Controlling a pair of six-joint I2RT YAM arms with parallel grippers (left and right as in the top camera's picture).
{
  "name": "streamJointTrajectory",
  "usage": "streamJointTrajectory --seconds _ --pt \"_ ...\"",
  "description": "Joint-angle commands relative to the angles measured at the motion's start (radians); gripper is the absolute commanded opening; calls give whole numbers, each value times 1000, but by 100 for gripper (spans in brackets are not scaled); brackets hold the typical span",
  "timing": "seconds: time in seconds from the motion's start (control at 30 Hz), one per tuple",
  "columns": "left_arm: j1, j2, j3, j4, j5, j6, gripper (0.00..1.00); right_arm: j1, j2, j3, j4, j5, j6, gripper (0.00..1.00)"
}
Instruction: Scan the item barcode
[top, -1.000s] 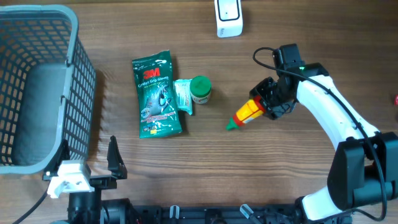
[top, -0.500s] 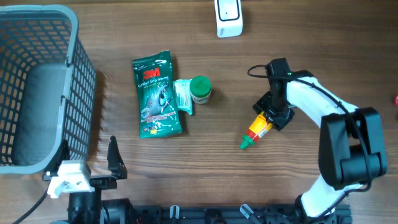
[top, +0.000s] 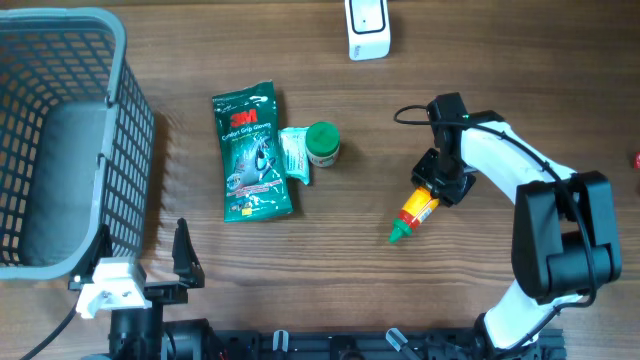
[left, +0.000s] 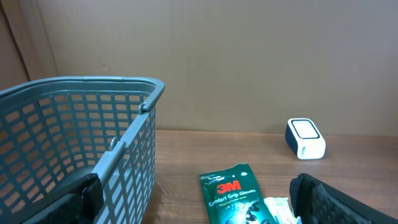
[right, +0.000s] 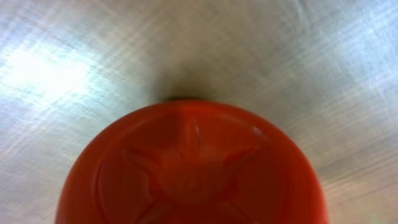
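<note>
Basket (top: 128, 150), upper left: grey-blue, grid mesh. Packet (top: 252, 152): dark green, white print. Jar lid (top: 322, 138): green. Bottle (top: 412, 215), right of centre: red base, yellow label, green tip. Scanner (top: 367, 28), top: white. Table (top: 330, 270): brown wood grain.

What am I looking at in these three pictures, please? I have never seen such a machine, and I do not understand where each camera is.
These are two robot arms at a wooden table. One picture looks down from above. The other two come from a camera on each arm's wrist. On the table are a grey basket, a green glove packet, a small green-capped item, a white scanner and a red-and-yellow bottle held upside down. The left end effector stands wide open beside the basket and holds nothing. The right end effector is at the bottle's red end, and its camera sees only that red bottom, very close. It grips the bottle.
</note>
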Motion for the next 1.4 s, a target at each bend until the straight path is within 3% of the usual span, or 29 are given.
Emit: streamJointTrajectory --seconds 0.0,0.2,0.47,0.73,0.83,1.0,1.37 --pt "8 -8 -3 3 -3 -10 100 -16 61 20 -114 -53 110 35" --pt "8 -8 -3 3 -3 -10 100 -38 29 159 -296 -201 229 33" --pt "8 -8 -3 3 -3 -10 100 -38 -216 180 -528 -185 625 33" --pt "8 -8 -3 3 -3 -10 100 1 -293 180 -559 -185 653 33" --pt "8 -8 -3 3 -3 -10 100 8 -293 180 -418 -186 586 33" --pt "8 -8 -3 3 -3 -10 100 8 -291 177 81 -165 309 34" --pt "8 -8 -3 3 -3 -10 100 8 -174 177 709 -232 301 36"
